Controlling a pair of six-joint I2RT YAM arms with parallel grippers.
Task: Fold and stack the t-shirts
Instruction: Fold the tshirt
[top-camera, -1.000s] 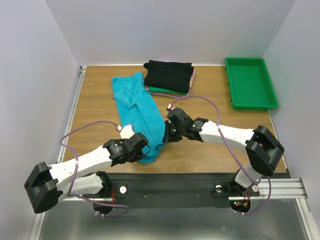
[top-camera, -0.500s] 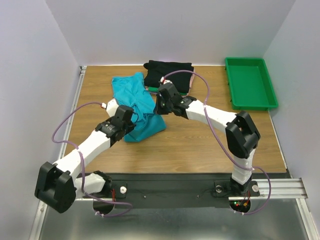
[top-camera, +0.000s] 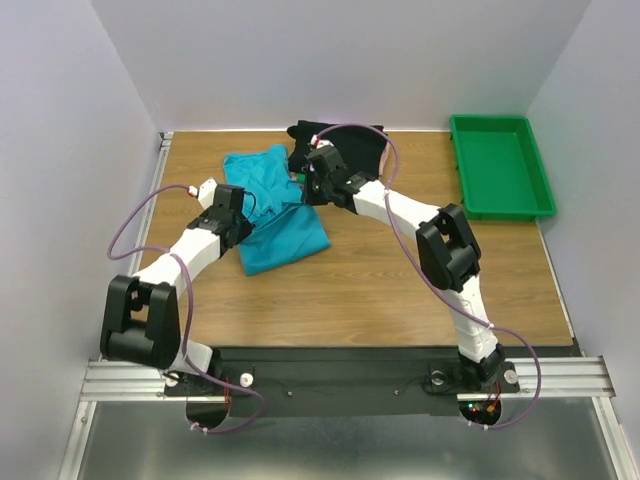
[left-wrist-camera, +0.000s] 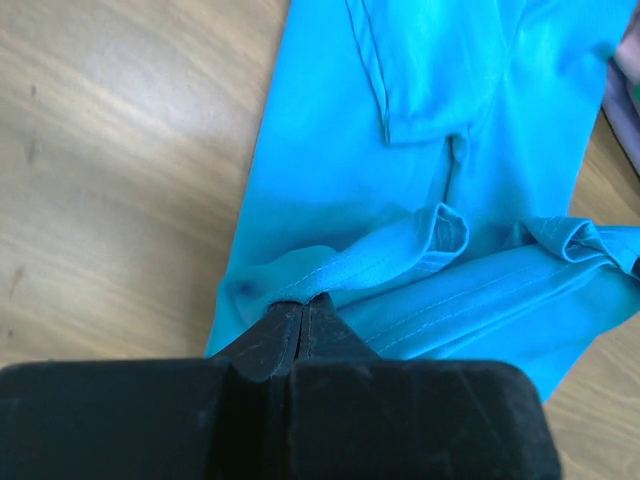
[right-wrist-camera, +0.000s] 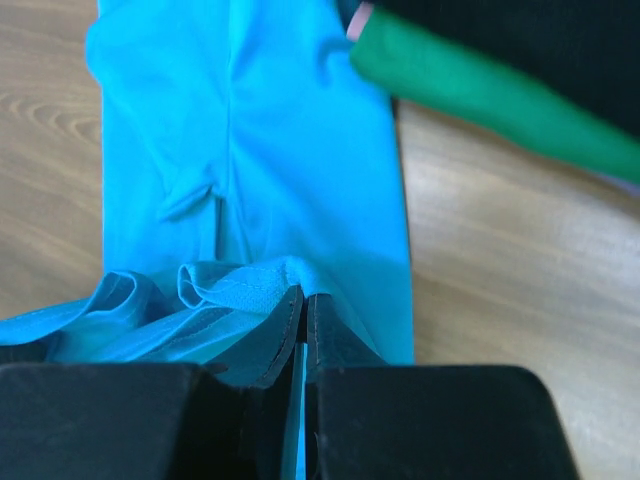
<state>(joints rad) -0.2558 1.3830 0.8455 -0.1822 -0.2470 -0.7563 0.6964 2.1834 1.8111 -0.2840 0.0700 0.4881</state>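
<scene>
Folding in progress, judging by the cloth. Gripped at two points along its hem: a plain bright teal short-sleeved cloth t-shirt (top-camera: 285, 232), spread on the brown wood-grain worktop (top-camera: 400, 285) just left of and in front of the stack of folded black, green and pink t-shirts (top-camera: 340, 150). Pressed together on a bunched fold of hem, well left of the stack: the left end effector (left-wrist-camera: 303, 308). Likewise closed on a rolled edge of teal cloth, just beside the stack's front left corner: the right end effector (right-wrist-camera: 303, 305). Hem drawn up over the body of the shirt, one short sleeve lying flat beneath it in both wrist views. Not yet laid down, not yet stacked.

Probably a hem-to-collar fold of this shirt, so well short of the end of the task. Next, in all likelihood: carrying the hem on toward the collar, keeping both pinch points level so as to land edge on edge, then letting go and smoothing. Worth minding: the green layer of the stack, very near the right end effector and easy to snag. Well right of the stack, untouched: a rigid green plastic tray (top-camera: 500, 175).
</scene>
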